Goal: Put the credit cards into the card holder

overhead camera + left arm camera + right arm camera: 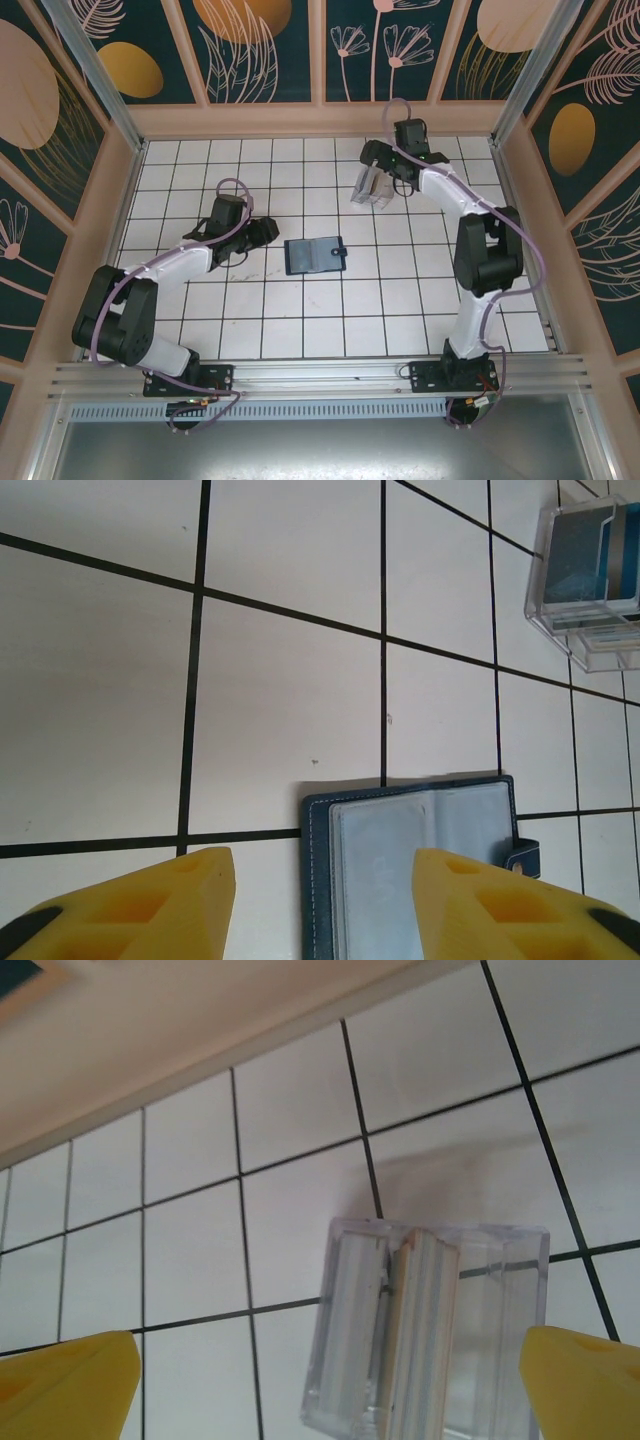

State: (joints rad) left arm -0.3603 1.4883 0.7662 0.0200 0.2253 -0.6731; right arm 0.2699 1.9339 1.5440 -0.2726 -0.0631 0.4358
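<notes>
You have a white tiled worktop [300, 320] with dark grout lines filling the floor of the enclosure, and on it the two arms reach up the frame from their bases at the bottom edge. Your left arm [150, 275] stretches low from the lower left toward the middle, and your right arm [480, 250] rises on the right side and bends over toward the upper middle. The card holder [315, 255] lies flat and open at the centre of the top view, pale blue-grey inside facing up, a small clasp tab on its right edge; in the left wrist view it sits at the bottom edge, right of centre [420, 860]. The clear plastic tray [372, 187] stands in the upper middle of the top view, well apart from the card holder; you see it in the upper right corner of the left wrist view [590, 580] and at lower centre of the right wrist view [500, 1290]. Your left tool [255, 235] hovers just left of the card holder, its yellow fingers [150, 905] spread with nothing between them. Your right tool [385, 165] hangs by the tray, spread wide, its fingers [70, 1385] flanking the tray without touching it. The credit cards [415, 1330] stand on edge inside the tray, pale edges showing.
</notes>
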